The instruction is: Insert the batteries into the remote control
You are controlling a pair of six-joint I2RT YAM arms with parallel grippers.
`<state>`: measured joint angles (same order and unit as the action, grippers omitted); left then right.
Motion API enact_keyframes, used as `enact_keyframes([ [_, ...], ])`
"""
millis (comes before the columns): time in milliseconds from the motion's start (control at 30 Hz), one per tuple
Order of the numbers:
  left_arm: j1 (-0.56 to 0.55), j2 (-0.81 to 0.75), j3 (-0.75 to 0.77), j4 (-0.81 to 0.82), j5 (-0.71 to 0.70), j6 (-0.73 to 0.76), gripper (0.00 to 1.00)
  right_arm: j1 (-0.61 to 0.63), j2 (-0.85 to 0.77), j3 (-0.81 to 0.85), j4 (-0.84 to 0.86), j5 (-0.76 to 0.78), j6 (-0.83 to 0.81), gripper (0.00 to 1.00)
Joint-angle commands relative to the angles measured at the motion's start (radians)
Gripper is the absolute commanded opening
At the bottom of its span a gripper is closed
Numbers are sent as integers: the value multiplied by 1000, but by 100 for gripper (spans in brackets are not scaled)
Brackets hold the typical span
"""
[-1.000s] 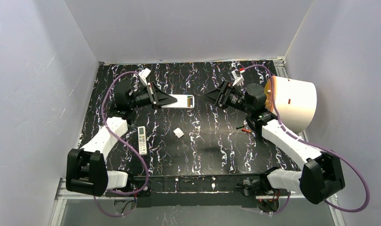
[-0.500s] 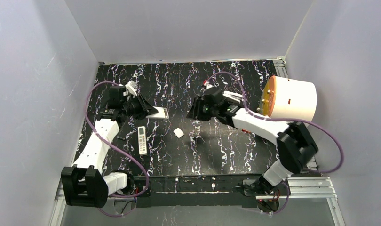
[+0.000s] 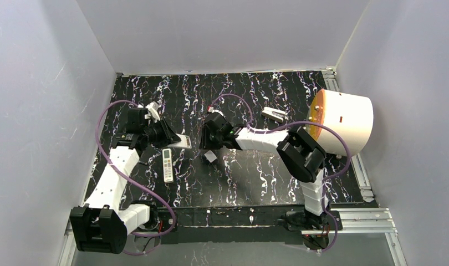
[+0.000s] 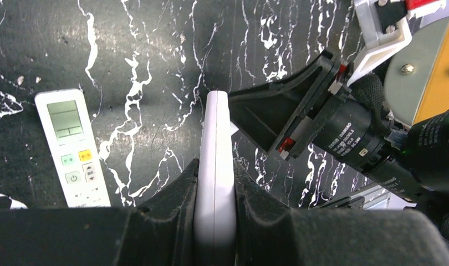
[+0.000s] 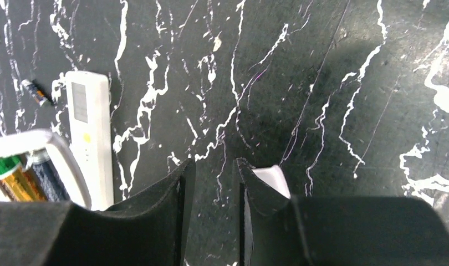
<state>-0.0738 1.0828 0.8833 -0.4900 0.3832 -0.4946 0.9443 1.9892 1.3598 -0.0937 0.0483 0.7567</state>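
My left gripper point(image 4: 215, 163) is shut on a white remote control point(image 4: 215, 127), held edge-on a little above the table point(image 3: 250, 172). In the right wrist view its open compartment point(image 5: 28, 166) shows at the lower left with two batteries point(image 5: 14, 180) inside. One loose battery point(image 5: 35, 92) lies on the table beyond a second remote point(image 5: 89, 138). My right gripper point(image 5: 214, 163) hovers low over bare table, jaws a narrow gap apart with nothing between them. A small white cover piece point(image 5: 273, 178) lies just right of its right finger. From above, the left gripper point(image 3: 175, 137) and right gripper point(image 3: 207, 143) sit close together.
The second remote point(image 3: 167, 165), with a display and buttons, lies flat near the left arm. A white-and-orange cylinder point(image 3: 344, 122) stands at the right edge. Another white flat piece point(image 3: 273, 114) lies at the back right. The small cover piece point(image 3: 209, 157) rests mid-table.
My right arm has swung from the back right to the table's middle and its jaws have narrowed. My left gripper has drawn the held remote down and to the left.
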Motion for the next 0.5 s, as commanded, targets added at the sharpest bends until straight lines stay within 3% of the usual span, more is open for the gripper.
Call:
enact_keyframes([
  [0,4,-29,-17,-17,-3,28,0,-4,33,57,23,74,21,38],
  [233,4,-14,-34,3,32,20,0,-4,86,75,-30,55,25,37],
  [467,5,0,-51,22,46,5,0,-4,20,-6,-79,35,43,36],
])
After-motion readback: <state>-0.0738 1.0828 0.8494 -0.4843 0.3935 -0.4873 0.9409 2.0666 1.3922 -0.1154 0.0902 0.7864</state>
